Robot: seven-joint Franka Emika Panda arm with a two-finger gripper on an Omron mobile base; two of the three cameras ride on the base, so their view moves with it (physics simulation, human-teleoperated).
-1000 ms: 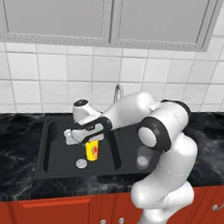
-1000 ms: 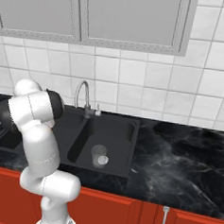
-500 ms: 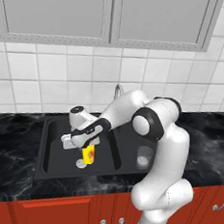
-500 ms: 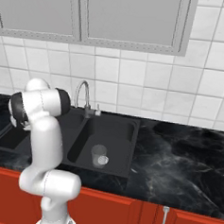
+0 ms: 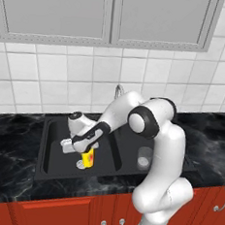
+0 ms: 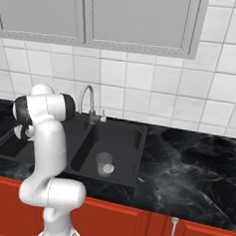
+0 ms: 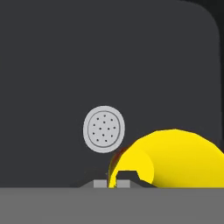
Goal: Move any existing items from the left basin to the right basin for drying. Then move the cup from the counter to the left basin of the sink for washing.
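Note:
The yellow cup (image 5: 87, 157) with its red-orange mark hangs low inside the left basin (image 5: 52, 150) of the black sink. My gripper (image 5: 87, 150) is shut on its rim. In the hand view the cup (image 7: 175, 157) bulges to the right of my gripper (image 7: 113, 181), with the round silver drain (image 7: 103, 129) on the basin floor (image 7: 109, 57) to the cup's upper left. I cannot tell whether the cup touches the floor. The clear glass tumbler (image 5: 144, 158) stands upright in the right basin (image 5: 130, 150). It also shows from the other side as the tumbler (image 6: 104, 164) in the right basin (image 6: 121, 140).
The curved chrome tap (image 6: 87, 100) rises behind the sink's divider. Black marble counter (image 6: 186, 164) runs to the right of the sink, with red cabinet fronts (image 6: 132, 226) below. My white arm (image 6: 47, 130) covers much of the left basin in the right base view.
The arm has swung a little to the left and come down, carrying the yellow cup deeper into the left basin. The glass tumbler has not moved.

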